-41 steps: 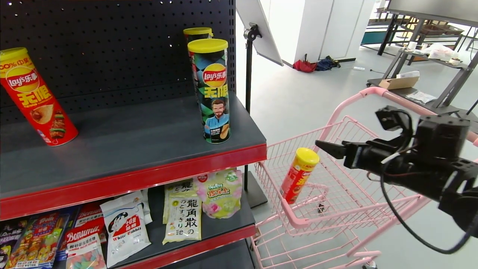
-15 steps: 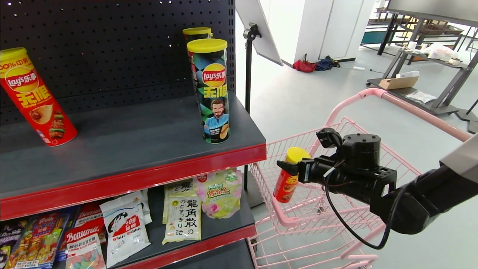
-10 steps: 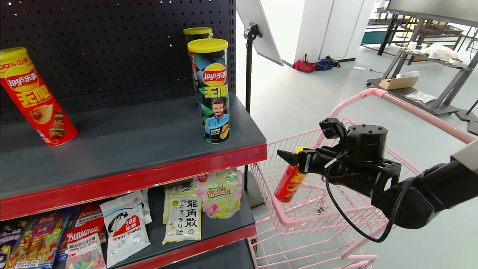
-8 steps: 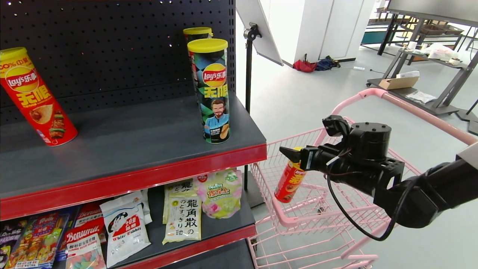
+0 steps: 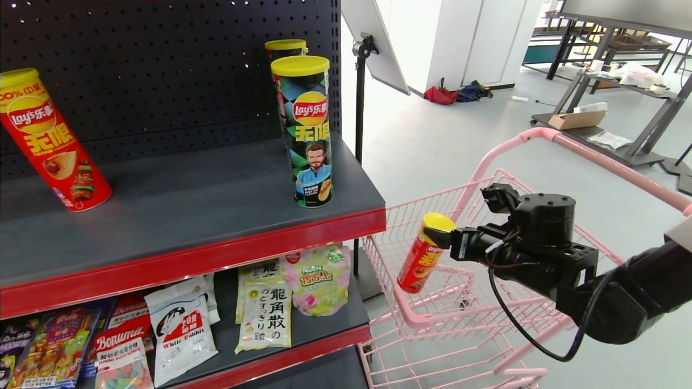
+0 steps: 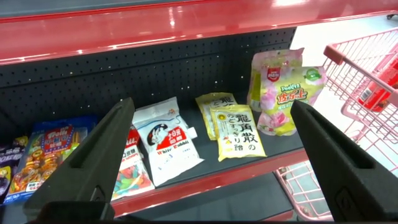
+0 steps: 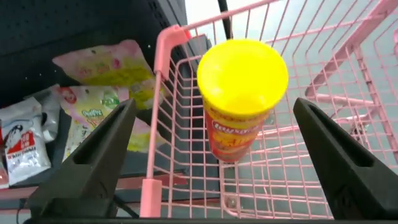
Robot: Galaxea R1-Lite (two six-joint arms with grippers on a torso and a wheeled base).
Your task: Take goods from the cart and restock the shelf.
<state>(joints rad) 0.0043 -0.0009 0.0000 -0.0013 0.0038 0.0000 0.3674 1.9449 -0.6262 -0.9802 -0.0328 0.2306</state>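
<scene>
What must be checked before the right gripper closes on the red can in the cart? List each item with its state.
1. Right gripper open: ok.
2. Red can centred between its fingers: not ok, it sits nearer the right-hand one.
3. Fingers far enough along the can for a firm grip: cannot tell.
4. Can upright in the cart: not ok, it tilts.
5. Free space on the upper shelf: ok.

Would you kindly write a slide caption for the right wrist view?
Open right gripper poised at the yellow-lidded red chip can leaning in the pink cart, snack bags shelved beyond.
</scene>
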